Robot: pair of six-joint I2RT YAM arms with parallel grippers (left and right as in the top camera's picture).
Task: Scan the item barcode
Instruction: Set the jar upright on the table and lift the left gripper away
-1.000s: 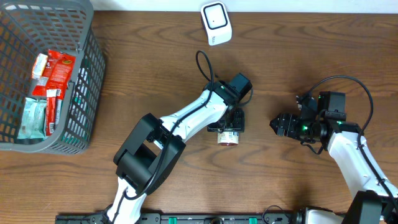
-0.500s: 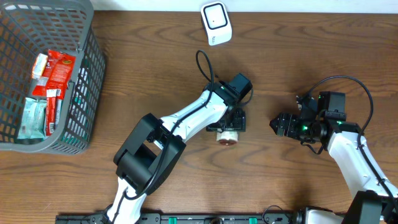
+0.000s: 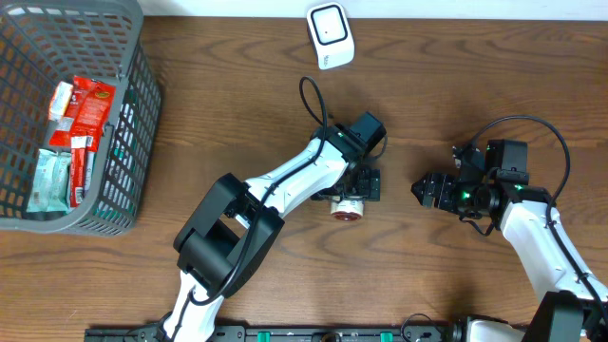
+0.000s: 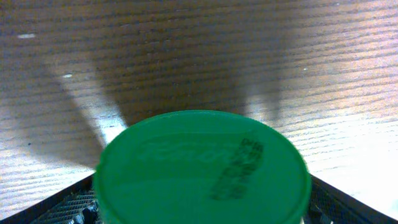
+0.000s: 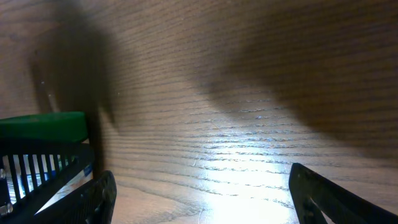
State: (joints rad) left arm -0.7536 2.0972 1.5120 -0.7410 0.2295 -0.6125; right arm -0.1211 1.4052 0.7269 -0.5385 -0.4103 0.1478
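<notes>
Two arms by one green-lidded bottle (image 3: 349, 210), scan not yet done.
It sat on the table (image 3: 456, 85) well apart from the scanner (image 3: 330, 35), on the robot's side of it, so the step looked like letting go of the bottle, not the scan itself. Over it the left gripper (image 3: 355, 189) had jaws spread wide either side of the lid; contact could not be told, no firm grip showed. Further from the scanner, off to its right, the right gripper (image 3: 423, 190) stood wide and empty. Next move likely took the left gripper away, leaving the bottle on the table.
</notes>
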